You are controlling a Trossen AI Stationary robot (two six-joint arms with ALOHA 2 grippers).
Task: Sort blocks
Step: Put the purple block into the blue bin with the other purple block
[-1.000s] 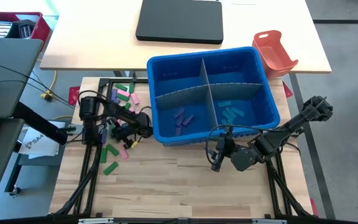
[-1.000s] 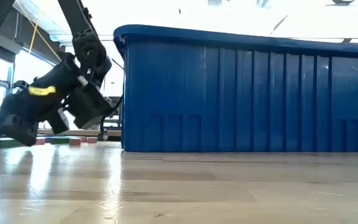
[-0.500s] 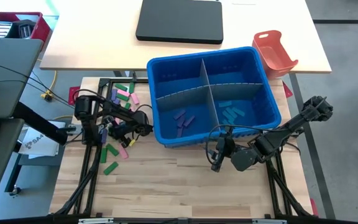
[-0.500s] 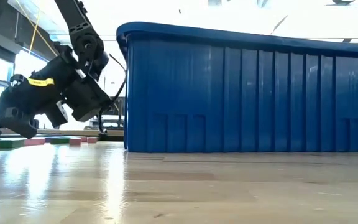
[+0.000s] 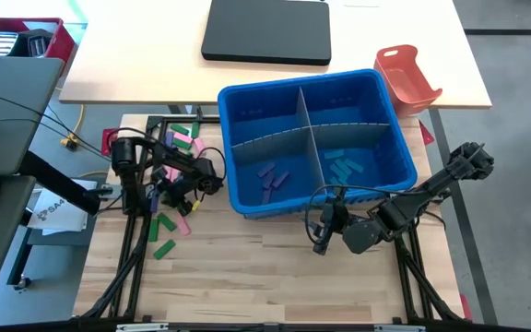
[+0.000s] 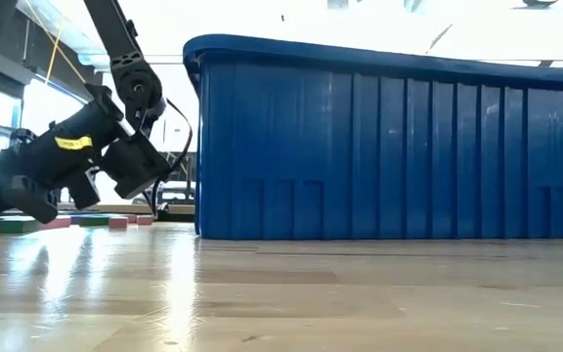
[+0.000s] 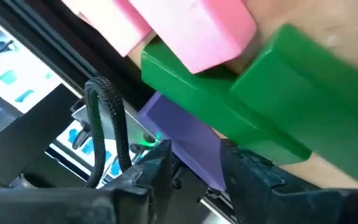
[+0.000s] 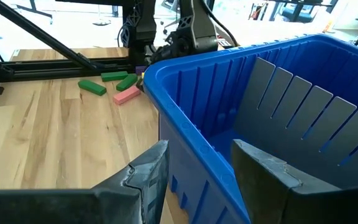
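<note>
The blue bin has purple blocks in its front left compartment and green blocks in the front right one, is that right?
Not quite. In the high view the blue bin holds purple blocks front left, but the front right compartment holds light blue blocks, not green ones.

Left wrist close-up: stacked blocks above the gripper's fingers

A pink block lies over a green block, with a second green block beside it. A purple block sits under the green one and runs down between the left gripper fingers, which stand slightly apart. A black cable loops nearby.
</note>
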